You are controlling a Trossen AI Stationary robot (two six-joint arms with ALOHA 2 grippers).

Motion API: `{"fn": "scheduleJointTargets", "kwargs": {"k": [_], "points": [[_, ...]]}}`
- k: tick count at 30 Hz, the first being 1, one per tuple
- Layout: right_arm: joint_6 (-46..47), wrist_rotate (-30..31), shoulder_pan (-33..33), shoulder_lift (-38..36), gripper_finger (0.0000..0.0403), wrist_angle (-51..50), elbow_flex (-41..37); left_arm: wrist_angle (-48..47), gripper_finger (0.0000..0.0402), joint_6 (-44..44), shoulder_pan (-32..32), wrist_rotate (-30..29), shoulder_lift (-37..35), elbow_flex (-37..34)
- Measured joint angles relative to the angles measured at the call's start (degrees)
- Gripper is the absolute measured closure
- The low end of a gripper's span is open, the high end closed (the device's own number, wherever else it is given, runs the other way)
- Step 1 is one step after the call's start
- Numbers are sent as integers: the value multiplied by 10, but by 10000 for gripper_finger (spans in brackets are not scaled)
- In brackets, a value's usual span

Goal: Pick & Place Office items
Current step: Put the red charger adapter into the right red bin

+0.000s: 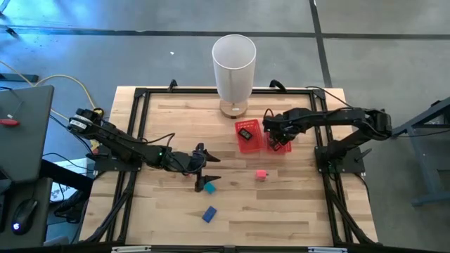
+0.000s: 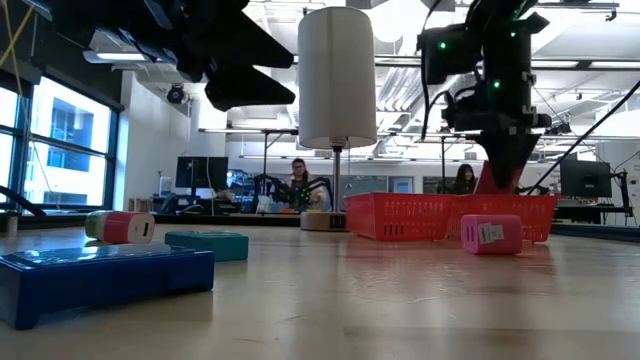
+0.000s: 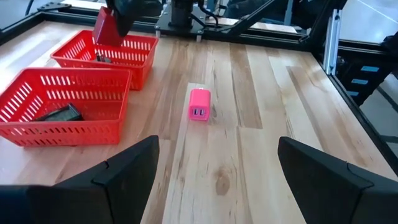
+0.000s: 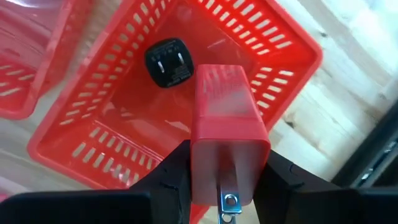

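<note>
My right gripper (image 4: pixel 224 168) is shut on a red block-shaped office item (image 4: pixel 225 118) with metal prongs, above the right compartment of the red mesh tray (image 1: pixel 275 146). A black plug (image 4: pixel 168 62) lies in that compartment, and a dark item (image 3: pixel 59 115) lies in the other. My left gripper (image 3: pixel 217 168) stands open above the table's middle and holds nothing. A pink item (image 3: pixel 199 104) lies flat ahead of it. A teal item (image 1: pixel 209 187) lies beside its near finger, and a blue item (image 1: pixel 209 214) lies nearer the front edge. My right gripper pinches the red item between its two fingers by two opposite sides (image 4: pixel 198 163), close to its pronged end (image 4: pixel 230 200). The fingers come from above, pointing steeply down. The item hangs below them, its plain end down, clear of the tray.
A tall white cylinder (image 1: pixel 233 67) stands on a round base at the table's far edge, just behind the tray. A black metal frame (image 1: pixel 140 95) rims the wooden table. In the low view a pink, green and white piece (image 2: pixel 120 227) lies at the left.
</note>
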Motion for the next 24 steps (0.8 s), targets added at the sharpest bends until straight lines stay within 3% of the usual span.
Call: {"fn": "scheduleJointTargets", "kwargs": {"k": [24], "points": [[-46, -26, -53, 2, 294, 78, -37, 2, 82, 0, 0, 0, 0, 0]]}}
